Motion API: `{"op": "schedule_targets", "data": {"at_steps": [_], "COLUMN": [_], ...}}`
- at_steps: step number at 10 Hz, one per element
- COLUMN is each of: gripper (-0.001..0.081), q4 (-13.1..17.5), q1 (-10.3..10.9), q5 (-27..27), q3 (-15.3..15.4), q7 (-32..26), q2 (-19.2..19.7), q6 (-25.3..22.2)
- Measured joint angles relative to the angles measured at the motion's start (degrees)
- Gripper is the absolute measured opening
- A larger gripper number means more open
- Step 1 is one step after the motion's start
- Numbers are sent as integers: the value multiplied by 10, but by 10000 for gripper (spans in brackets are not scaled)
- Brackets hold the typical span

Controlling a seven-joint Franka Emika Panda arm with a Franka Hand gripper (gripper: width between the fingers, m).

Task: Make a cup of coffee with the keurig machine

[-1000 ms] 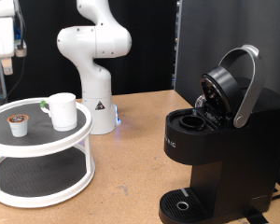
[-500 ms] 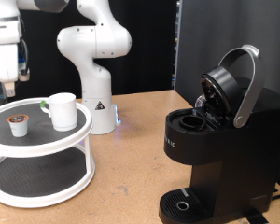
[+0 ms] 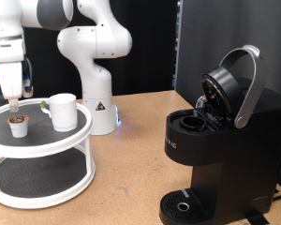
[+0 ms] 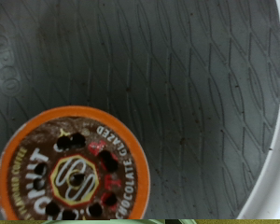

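Your claw (image 3: pixel 16 100) hangs at the exterior view's left, directly above the small pod (image 3: pixel 20 126) on the top tier of the white two-tier stand (image 3: pixel 42 150). Fingertips sit just over the pod, apart from it as far as the exterior view shows. Only one fingertip is visible, with no gap in view, so the claw's spread cannot be read; nothing is pinched.

Wrist view: you are looking straight down at the pod (image 4: pixel 77 168), orange rim, brown patterned foil lid with printed lettering. It rests on the stand's dark ribbed mat (image 4: pixel 177 84), with the white rim curving along one edge of the picture. The claw's own fingers do not show here.

The cup (image 3: pixel 64 111), plain white with its handle toward the pod, stands upright on the same top tier, just beside the pod toward the exterior view's right. The two are not touching.

The keurig machine (image 3: pixel 214 141) stands on the wooden surface (image 3: pixel 131 159) at the exterior view's right, well apart from the stand. Its lid is raised, silver-grey handle band tilted up and back, pod chamber open and facing up. The round drip tray at its base carries nothing.

The arm's white base (image 3: pixel 94 66) stands behind the stand.
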Motion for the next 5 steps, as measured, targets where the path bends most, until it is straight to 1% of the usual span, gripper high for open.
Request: {"op": "schedule_targets", "data": {"at_steps": [5], "gripper": [807], "q4": [-36], "q1": [0], "q5": [-4], "q3": [-6], "q7": [0], "q2": [16], "q6": [54]}}
